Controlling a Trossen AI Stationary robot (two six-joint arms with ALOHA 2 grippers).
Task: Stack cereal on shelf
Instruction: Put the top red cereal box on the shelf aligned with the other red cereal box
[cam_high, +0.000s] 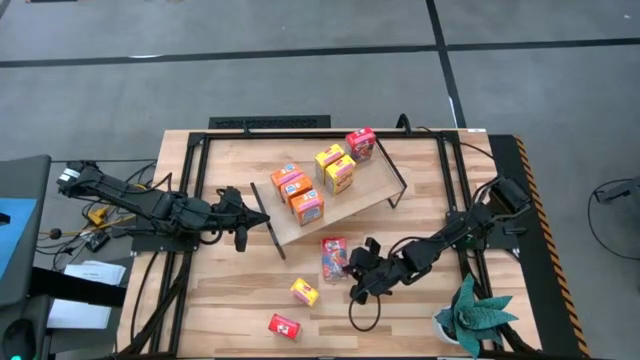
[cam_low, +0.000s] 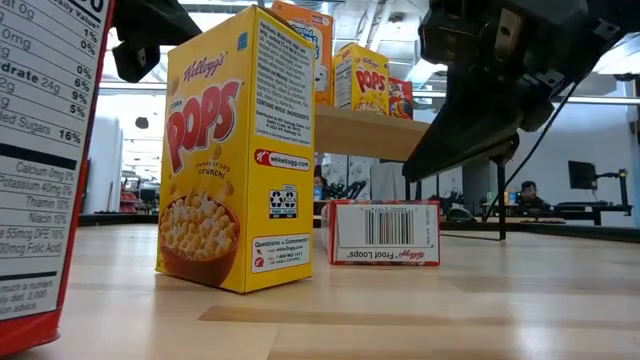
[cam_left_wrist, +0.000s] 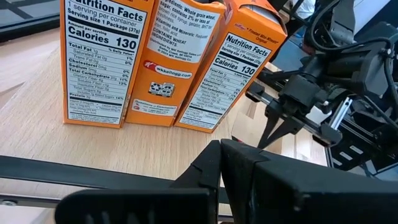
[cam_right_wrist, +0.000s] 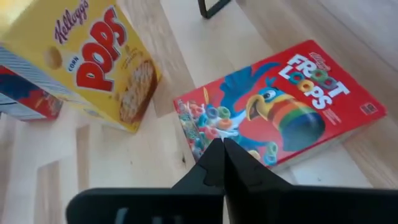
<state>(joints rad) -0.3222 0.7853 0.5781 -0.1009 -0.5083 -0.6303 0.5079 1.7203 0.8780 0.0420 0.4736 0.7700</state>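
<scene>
The shelf (cam_high: 345, 205) lies slanted at the table's middle. On it stand three orange cereal boxes (cam_high: 297, 192) (cam_left_wrist: 149, 56), two yellow ones (cam_high: 335, 167) and a red one (cam_high: 361, 144). On the table a red Froot Loops box (cam_high: 333, 257) (cam_right_wrist: 292, 106) lies flat, face up. A yellow Pops box (cam_high: 304, 292) (cam_low: 225, 150) stands nearer. Another red box (cam_high: 284, 326) stands near the front edge. My right gripper (cam_high: 357, 292) (cam_right_wrist: 221, 149) is shut, slanting down at the flat box's near edge. My left gripper (cam_high: 241, 238) (cam_left_wrist: 221, 152) is shut beside the shelf's left end frame (cam_high: 268, 222). My right gripper's shut fingertips (cam_right_wrist: 217, 155) point slanting down over the Froot Loops box's front face near its lower edge (cam_right_wrist: 205, 127); whether they touch it I cannot tell. My left gripper stands just above the shelf's black end rod (cam_left_wrist: 62, 167); whether it touches the rod I cannot tell.
Black rails (cam_high: 200, 160) frame the tabletop. A green artificial plant (cam_high: 475, 315) stands at the near right corner. Cables (cam_high: 365, 318) loop by the right arm. Bare wood lies between the loose boxes and the near left corner (cam_high: 220, 300).
</scene>
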